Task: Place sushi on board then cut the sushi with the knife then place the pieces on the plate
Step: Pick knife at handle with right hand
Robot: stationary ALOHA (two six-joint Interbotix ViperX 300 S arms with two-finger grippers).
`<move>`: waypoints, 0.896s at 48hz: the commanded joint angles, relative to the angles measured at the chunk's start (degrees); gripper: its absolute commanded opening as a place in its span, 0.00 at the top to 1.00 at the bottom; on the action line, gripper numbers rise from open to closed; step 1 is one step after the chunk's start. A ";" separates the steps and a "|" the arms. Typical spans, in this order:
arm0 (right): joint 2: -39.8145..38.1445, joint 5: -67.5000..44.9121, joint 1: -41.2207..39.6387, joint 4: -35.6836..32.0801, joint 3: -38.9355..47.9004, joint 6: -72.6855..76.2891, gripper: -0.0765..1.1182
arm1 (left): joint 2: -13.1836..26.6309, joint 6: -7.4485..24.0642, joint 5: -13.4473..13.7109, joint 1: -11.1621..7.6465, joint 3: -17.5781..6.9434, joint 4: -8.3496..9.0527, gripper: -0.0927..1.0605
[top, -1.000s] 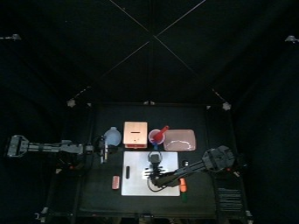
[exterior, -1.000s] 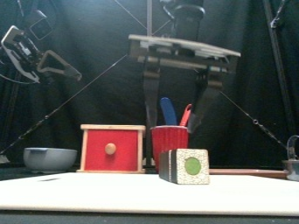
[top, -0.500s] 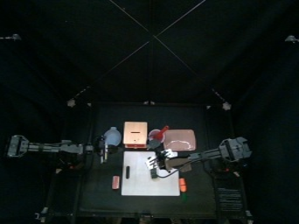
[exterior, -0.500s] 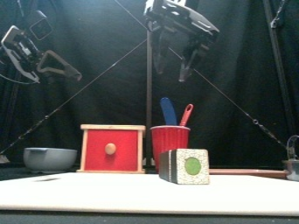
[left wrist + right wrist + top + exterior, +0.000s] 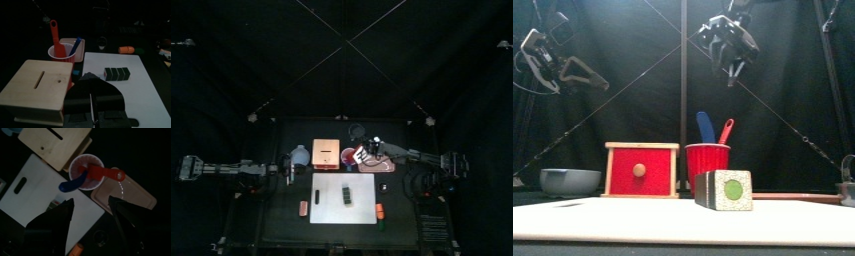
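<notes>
The dark green sushi roll lies on the white cutting board, with nothing holding it. Behind the board stands the red cup, holding a blue knife and a red knife. My right gripper hangs open high above the cup, holding nothing. The pink tray lies right of the cup. My left gripper rests shut at the board's left.
A wooden box with a red drawer front stands left of the cup, and a blue-grey bowl is further left. Small orange toys lie beside the board's front corners.
My right gripper has risen from low over the sushi roll and moved back to above the red cup. The sushi stays on the board. The left arm has not moved.
</notes>
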 commanded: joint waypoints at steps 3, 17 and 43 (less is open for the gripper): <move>-0.88 -0.09 -8.70 7.65 -2.20 -10.90 0.19 | -0.09 0.09 -0.53 1.23 -2.37 -0.18 0.95; 3.08 1.32 -22.06 23.99 -2.37 -34.54 0.19 | 0.00 -0.18 -0.70 2.99 -2.46 -1.23 0.95; 19.16 13.36 -26.98 34.80 -15.03 -46.85 0.19 | 0.00 0.00 -0.70 5.36 -2.11 -3.78 0.95</move>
